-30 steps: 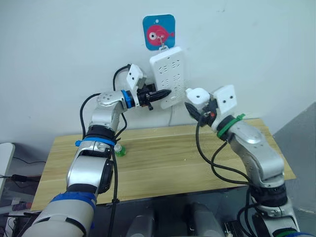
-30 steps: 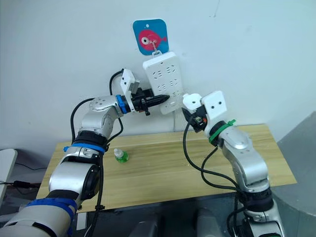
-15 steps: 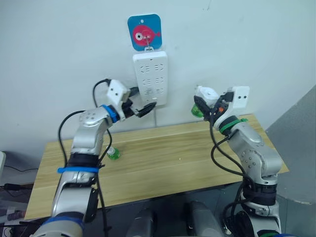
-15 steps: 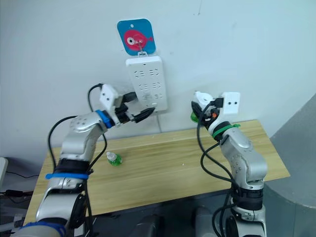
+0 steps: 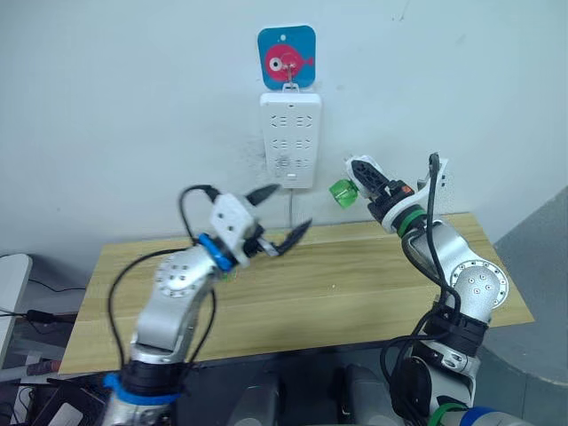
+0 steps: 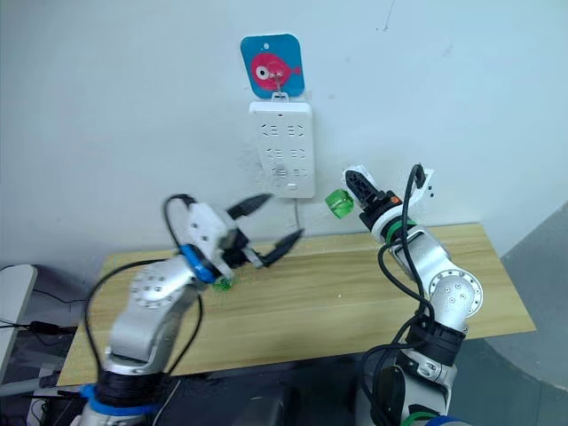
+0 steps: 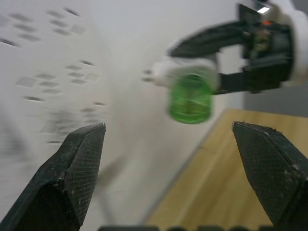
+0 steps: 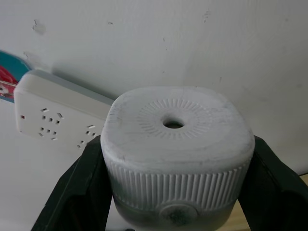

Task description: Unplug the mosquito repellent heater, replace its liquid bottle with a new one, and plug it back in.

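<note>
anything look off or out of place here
Nothing spilled or damaged. The small white rounded plastic heater, green bottle attached, is off the white power strip, clamped in the right gripper and tilted sideways. The left gripper hangs open.

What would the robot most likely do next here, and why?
Probably bring the open left gripper across to the green bottle and close on it. The right gripper holds the white heater off the power strip, its bottle facing the left gripper, whose jaws are spread wide and hold nothing.
</note>
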You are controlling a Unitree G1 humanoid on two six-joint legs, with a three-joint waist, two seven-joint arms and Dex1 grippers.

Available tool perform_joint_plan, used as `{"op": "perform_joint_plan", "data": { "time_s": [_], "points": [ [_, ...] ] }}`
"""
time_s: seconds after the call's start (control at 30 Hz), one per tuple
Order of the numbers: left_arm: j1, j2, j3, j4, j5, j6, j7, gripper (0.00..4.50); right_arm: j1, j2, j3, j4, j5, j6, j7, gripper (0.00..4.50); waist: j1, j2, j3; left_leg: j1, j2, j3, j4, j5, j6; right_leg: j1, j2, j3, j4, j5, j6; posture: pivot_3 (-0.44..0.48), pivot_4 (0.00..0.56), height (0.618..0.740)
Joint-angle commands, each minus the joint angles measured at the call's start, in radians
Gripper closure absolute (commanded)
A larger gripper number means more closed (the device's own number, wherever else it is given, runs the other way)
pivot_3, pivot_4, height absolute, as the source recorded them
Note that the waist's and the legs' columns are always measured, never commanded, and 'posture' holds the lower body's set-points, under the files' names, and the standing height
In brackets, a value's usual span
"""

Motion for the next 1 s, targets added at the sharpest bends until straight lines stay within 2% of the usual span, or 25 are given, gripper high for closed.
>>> {"op": "perform_joint_plan", "data": {
  "time_s": [0.03,0.17,0.37,0.93,1.0],
  "points": [
    [-0.071,-0.057,-0.049,0.104,0.038,-0.064,0.019,0.00,-0.019,-0.007,0.028,-0.031,0.106,-0.026,-0.044,1.52,-0.002,0.000,0.000,0.000,0.000,0.000,0.000,0.000,0.000,0.000,0.000,0.000,0.000,0.000,0.000,0.022,0.190,0.740],
    [-0.142,-0.103,-0.062,0.207,0.056,-0.119,0.020,0.00,0.001,-0.033,0.065,-0.044,0.163,-0.042,-0.081,1.52,-0.010,0.000,0.000,0.000,0.001,0.001,0.000,0.000,0.000,-0.001,0.000,0.000,0.000,0.000,0.000,0.009,0.189,0.740],
    [-0.188,-0.121,-0.060,0.269,0.052,-0.155,0.005,0.00,0.028,-0.072,0.113,-0.061,0.220,-0.085,-0.118,1.52,-0.024,0.000,0.000,0.000,0.001,0.001,0.000,0.000,0.000,-0.001,0.000,0.000,0.000,0.000,0.000,-0.022,0.188,0.740],
    [-0.241,-0.169,-0.068,0.327,0.060,-0.183,0.001,0.00,0.074,-0.166,0.218,-0.085,0.333,-0.205,-0.182,1.52,-0.025,0.000,0.000,-0.001,0.001,0.002,0.000,0.000,0.001,-0.001,0.000,0.000,-0.001,0.000,0.000,-0.039,0.192,0.740],
    [-0.242,-0.170,-0.068,0.329,0.060,-0.184,0.002,0.39,0.078,-0.177,0.229,-0.085,0.343,-0.211,-0.182,1.52,-0.025,0.000,0.000,-0.001,0.001,0.002,0.000,0.000,0.001,-0.001,0.000,0.000,-0.001,0.000,0.000,-0.039,0.192,0.740]
  ]
}}
